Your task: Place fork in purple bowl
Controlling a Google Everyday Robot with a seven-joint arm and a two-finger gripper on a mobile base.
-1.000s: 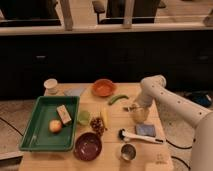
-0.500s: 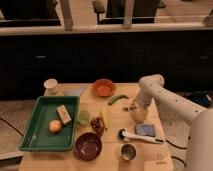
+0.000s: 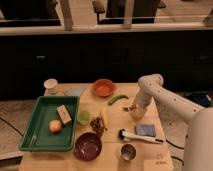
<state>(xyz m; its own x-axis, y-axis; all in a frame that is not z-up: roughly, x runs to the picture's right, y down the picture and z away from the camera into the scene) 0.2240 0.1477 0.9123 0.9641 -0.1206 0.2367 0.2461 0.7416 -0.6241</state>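
Note:
The purple bowl [image 3: 88, 146] stands empty at the table's front, left of centre. My gripper [image 3: 133, 111] hangs from the white arm [image 3: 150, 90] and is low over the table's right half, right of the banana and behind the white-handled utensil. It is well to the right of the purple bowl and farther back. I cannot make out the fork; the spot under the gripper is hidden by it.
An orange bowl [image 3: 104, 87] and a green vegetable [image 3: 118, 99] lie at the back. A green tray [image 3: 35, 130] with an apple [image 3: 55, 126] and a box [image 3: 63, 114] is on the left. Banana [image 3: 104, 117], metal cup [image 3: 128, 151], white-handled utensil [image 3: 140, 136] and blue pad [image 3: 146, 130] are nearby.
The gripper has shifted slightly to the left and stays low over the table. Nothing else has moved.

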